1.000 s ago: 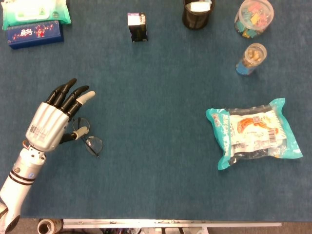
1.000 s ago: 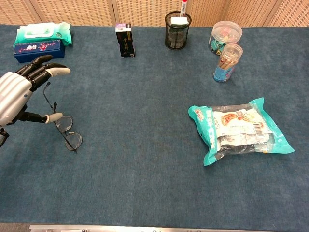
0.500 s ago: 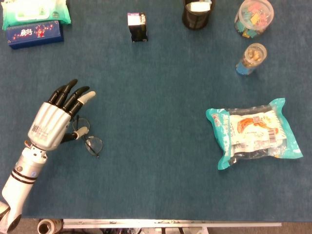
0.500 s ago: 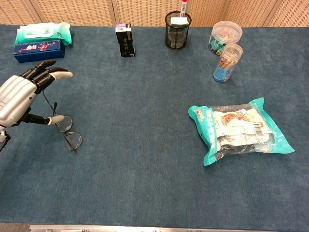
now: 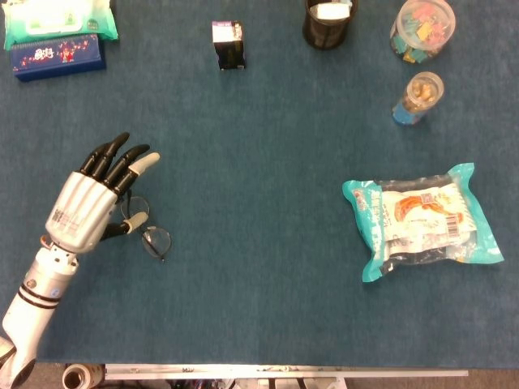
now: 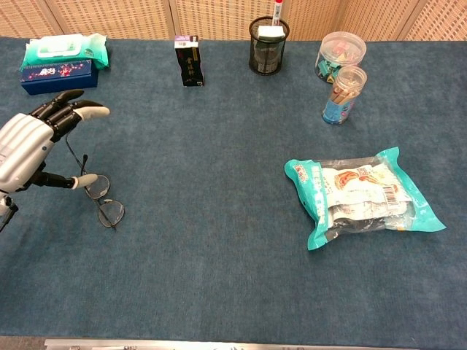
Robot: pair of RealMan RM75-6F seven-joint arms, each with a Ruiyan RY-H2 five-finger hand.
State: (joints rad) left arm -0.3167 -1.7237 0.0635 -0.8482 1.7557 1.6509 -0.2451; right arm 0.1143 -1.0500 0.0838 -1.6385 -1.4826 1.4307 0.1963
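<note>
Fingers [image 5: 122, 158] of the left hand [image 5: 85, 207] are spread and extended forward, palm down, holding nothing. The thumb tip sits at the near lens of the thin wire-framed round spectacles [image 5: 147, 235]; contact or a small gap cannot be told from either view. In the chest view the left hand [image 6: 29, 146] hovers over the rear half of the spectacles [image 6: 102, 200], one temple arm rising under the fingers. The spectacles lie on the dark blue felt table cover [image 5: 259, 162] at the left side, about midway between the near and far edges. The right hand appears in neither view.

Well apart, right of centre: a teal-edged clear plastic snack bag [image 5: 426, 220]. Along the far edge: a green wet-wipes pack [image 5: 58, 18] just behind a dark blue flat box [image 5: 57, 57], a small black carton [image 5: 229, 44], a black mesh pen cup [image 5: 330, 20], a clear jar of coloured clips [image 5: 422, 28], and a smaller clear blue-labelled jar [image 5: 418, 97].
</note>
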